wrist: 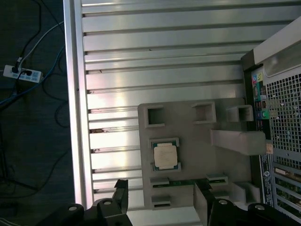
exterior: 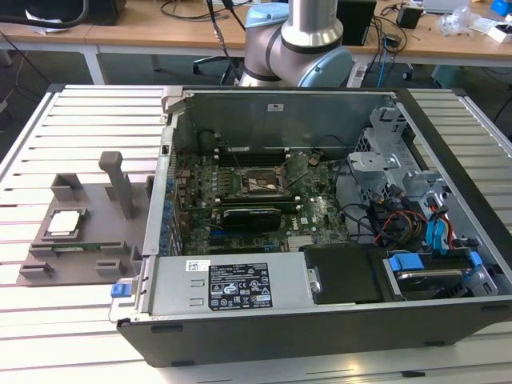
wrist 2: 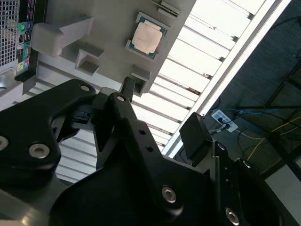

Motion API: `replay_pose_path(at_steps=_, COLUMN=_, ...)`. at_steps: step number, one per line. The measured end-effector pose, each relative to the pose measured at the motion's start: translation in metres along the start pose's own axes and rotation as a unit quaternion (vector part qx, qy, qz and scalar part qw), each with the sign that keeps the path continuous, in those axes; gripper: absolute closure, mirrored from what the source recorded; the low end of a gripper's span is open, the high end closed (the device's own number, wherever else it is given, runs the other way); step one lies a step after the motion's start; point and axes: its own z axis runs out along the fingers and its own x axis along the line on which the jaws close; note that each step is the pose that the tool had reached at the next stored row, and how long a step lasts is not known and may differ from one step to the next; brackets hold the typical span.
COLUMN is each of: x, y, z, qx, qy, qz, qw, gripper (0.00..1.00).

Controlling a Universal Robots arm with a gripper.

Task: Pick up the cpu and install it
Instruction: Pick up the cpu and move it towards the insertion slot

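Starting at the exterior view's left, we find the cpu (exterior: 64, 223) lying flat, metal top up, in a square recess of the grey printed fixture (exterior: 100, 230) on the slatted aluminium table (exterior: 80, 112). In the first wrist view the claw (wrist: 161, 186) hangs above that fixture with its two black fingers (wrist: 121, 190) spread wide apart and nothing between them. The cpu (wrist: 166, 157) sits just ahead of the fingertips, in line with the gap, and we see no contact. Further right in the exterior view stands the open computer case (exterior: 320, 316), just beside the fixture. Its black cpu socket (exterior: 254, 184) on the green motherboard (exterior: 320, 216) is well apart from the cpu under the claw.
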Motion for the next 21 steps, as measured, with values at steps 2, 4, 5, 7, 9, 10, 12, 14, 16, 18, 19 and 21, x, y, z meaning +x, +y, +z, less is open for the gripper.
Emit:
replay_pose_path(at_steps=2, x=0.0, y=0.0, z=0.0, qx=0.0, qy=0.0, qz=0.0, qw=1.0, gripper=0.34)
replay_pose_path(at_steps=4, x=0.0001, y=0.0, z=0.0008, qx=0.0, qy=0.0, qz=0.0, qw=1.0, gripper=0.34)
replay_pose_path(at_steps=5, x=0.0001, y=-0.0001, z=0.0016, qx=0.0, qy=0.0, qz=0.0, qw=1.0, gripper=0.34)
replay_pose_path(at_steps=7, x=0.0001, y=-0.0001, z=0.0032, qx=0.0, qy=0.0, qz=0.0, qw=1.0, gripper=0.34)
replay_pose_path(at_steps=9, x=0.0001, y=-0.0002, z=0.0043, qx=0.0, qy=0.0, qz=0.0, qw=1.0, gripper=0.34)
replay_pose_path(at_steps=10, x=0.0001, y=-0.0002, z=0.0048, qx=0.0, qy=0.0, qz=0.0, qw=1.0, gripper=0.34)
replay_pose_path(at_steps=12, x=0.0001, y=-0.0003, z=0.0056, qx=0.0, qy=0.0, qz=0.0, qw=1.0, gripper=0.34)
replay_pose_path(at_steps=14, x=0.0002, y=-0.0003, z=0.0068, qx=0.0, qy=0.0, qz=0.0, qw=1.0, gripper=0.34)
replay_pose_path(at_steps=16, x=0.0002, y=-0.0003, z=0.0076, qx=0.0, qy=0.0, qz=0.0, qw=1.0, gripper=0.34)
replay_pose_path(at_steps=18, x=0.0002, y=-0.0004, z=0.0085, qx=0.0, qy=0.0, qz=0.0, qw=1.0, gripper=0.34)
replay_pose_path(at_steps=19, x=0.0002, y=-0.0004, z=0.009, qx=0.0, qy=0.0, qz=0.0, qw=1.0, gripper=0.34)
replay_pose_path(at_steps=21, x=0.0002, y=-0.0005, z=0.01, qx=0.0, qy=0.0, qz=0.0, qw=1.0, gripper=0.34)
